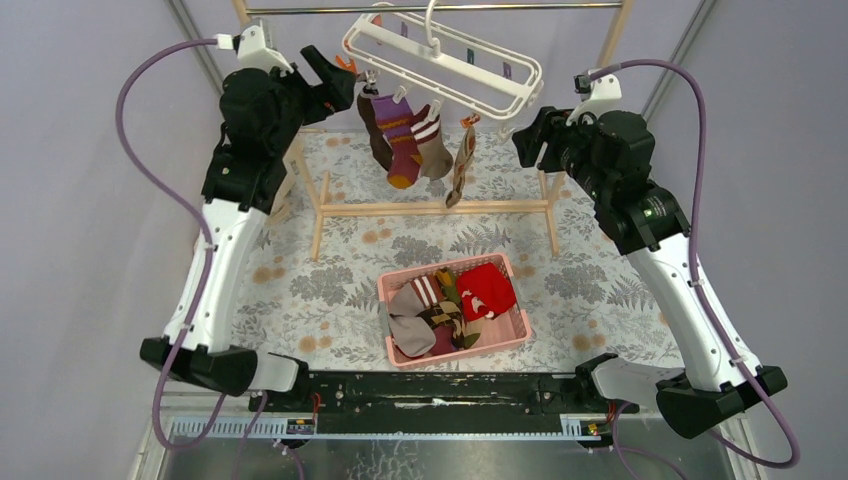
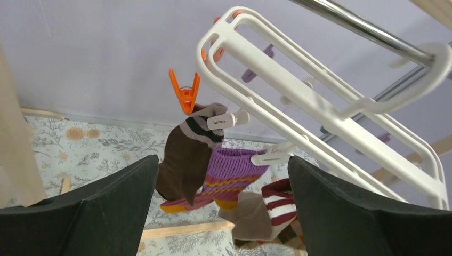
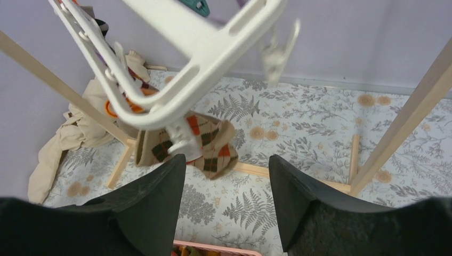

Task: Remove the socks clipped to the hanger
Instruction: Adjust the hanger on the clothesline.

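Floral tabletop (image 1: 600, 290): wooden frame (image 1: 430, 208), pink basket (image 1: 386, 312) holding socks (image 1: 487, 290).

White hanger (image 1: 437, 52) tilts from its hook — brown, purple, beige and argyle socks (image 1: 403, 140) clipped beneath.

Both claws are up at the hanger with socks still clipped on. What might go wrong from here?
The hanger hangs only by its hook on the metal rail, so a hard tug may swing or unhook it. The brown sock, purple sock and striped sock overlap in front of the left claw, which might pinch two together. The right claw may catch the white clip rather than the argyle sock.
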`<state>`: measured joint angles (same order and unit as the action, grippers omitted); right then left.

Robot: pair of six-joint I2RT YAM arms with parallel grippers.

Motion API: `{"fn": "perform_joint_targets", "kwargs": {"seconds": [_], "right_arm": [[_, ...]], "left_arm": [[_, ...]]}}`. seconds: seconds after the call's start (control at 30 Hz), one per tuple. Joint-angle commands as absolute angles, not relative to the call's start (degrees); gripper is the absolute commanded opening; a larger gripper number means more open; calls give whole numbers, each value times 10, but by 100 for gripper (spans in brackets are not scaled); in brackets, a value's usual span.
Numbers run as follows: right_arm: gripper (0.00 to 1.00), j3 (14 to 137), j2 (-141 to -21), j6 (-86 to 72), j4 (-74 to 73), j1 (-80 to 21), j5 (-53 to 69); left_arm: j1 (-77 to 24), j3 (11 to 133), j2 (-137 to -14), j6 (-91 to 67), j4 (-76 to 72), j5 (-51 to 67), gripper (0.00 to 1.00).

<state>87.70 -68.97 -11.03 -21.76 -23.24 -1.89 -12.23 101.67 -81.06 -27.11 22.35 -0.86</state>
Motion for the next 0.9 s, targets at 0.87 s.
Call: {"fn": "perform_joint_targets", "kwargs": {"seconds": [0.87], "right_arm": [[66,784,-591,-134,-212,-229,7]], "left_arm": [[-181,1033,-868,-276,236,-29,96]]}}
